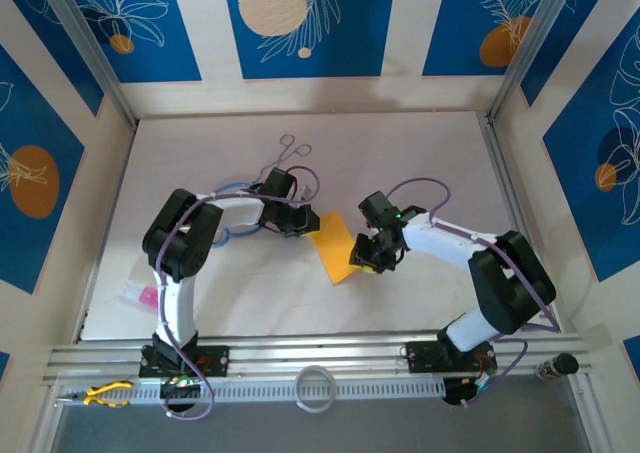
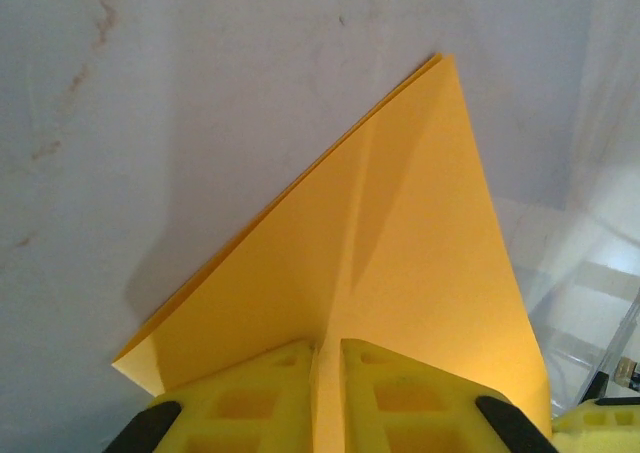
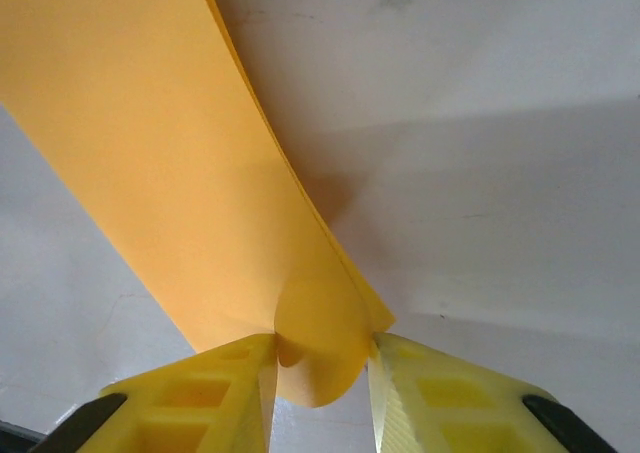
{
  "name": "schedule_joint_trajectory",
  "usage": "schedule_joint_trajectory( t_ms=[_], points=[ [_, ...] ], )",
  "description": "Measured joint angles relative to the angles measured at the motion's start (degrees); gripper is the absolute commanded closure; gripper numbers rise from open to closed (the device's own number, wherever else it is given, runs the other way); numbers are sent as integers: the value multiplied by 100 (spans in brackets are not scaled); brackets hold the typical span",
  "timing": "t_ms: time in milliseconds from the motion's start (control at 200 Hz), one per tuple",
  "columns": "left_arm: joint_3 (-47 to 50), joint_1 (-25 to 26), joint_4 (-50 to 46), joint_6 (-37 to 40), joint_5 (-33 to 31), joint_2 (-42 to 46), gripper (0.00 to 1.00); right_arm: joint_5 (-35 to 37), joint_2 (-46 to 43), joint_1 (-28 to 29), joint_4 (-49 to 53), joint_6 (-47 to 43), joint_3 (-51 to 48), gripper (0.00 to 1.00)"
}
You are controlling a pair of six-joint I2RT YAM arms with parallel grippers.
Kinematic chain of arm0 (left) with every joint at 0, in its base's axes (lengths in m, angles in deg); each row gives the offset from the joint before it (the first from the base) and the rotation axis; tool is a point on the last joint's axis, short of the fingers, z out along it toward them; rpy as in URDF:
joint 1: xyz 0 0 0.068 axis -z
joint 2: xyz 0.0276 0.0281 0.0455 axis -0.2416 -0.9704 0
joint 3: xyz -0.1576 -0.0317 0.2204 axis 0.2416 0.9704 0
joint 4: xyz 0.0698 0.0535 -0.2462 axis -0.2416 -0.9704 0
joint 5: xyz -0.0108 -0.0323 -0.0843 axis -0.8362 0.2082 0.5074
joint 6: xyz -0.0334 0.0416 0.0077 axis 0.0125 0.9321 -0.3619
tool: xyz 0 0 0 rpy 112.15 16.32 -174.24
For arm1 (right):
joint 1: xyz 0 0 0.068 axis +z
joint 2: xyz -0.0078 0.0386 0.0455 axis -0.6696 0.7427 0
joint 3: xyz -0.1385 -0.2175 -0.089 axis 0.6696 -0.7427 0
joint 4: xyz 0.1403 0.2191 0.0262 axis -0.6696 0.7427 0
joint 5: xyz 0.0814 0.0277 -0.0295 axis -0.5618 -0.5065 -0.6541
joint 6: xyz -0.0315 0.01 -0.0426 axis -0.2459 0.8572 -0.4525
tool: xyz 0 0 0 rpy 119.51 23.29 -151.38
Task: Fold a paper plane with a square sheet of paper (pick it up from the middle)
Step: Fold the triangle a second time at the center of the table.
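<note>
The square sheet of paper [image 1: 333, 243], orange-yellow and folded into layers, hangs just above the white table [image 1: 420, 153] between my two grippers. My left gripper [image 1: 302, 222] is shut on its upper left end. In the left wrist view the paper [image 2: 400, 253] runs out from the pinching fingers [image 2: 260, 393] to a point, with a crease down its middle. My right gripper [image 1: 366, 257] holds the paper's right edge. In the right wrist view a curled lip of the paper [image 3: 150, 123] bulges between the fingers [image 3: 225, 383], touching both, with a gap left between them.
Scissors [image 1: 290, 151] lie at the back of the table. A small pink slip [image 1: 145, 295] rests near the left arm's base. Yellow-handled pliers [image 1: 105, 395] and a white ring [image 1: 317, 388] sit on the front rail. Walls close in the table on three sides.
</note>
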Motion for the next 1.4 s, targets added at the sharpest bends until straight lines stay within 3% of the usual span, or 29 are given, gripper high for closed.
schedule_joint_trajectory(
  t_ms=[280, 425, 600, 1050, 1401],
  points=[
    [-2, 0, 0, -2, 2, 0, 84, 138, -15, 0, 118, -66, 177, 68],
    [0, 0, 0, -2, 0, 0, 84, 59, -15, 0, -7, -170, 177, 62],
    [-2, 0, 0, -2, 2, 0, 84, -337, -24, -52, -422, -389, 177, 57],
    [0, 0, 0, -2, 2, 0, 84, -1556, 378, -640, -999, -1239, 212, 55],
    [0, 0, -2, -2, 2, 0, 84, -1775, 817, -916, -957, -1338, 367, 57]
  ],
)
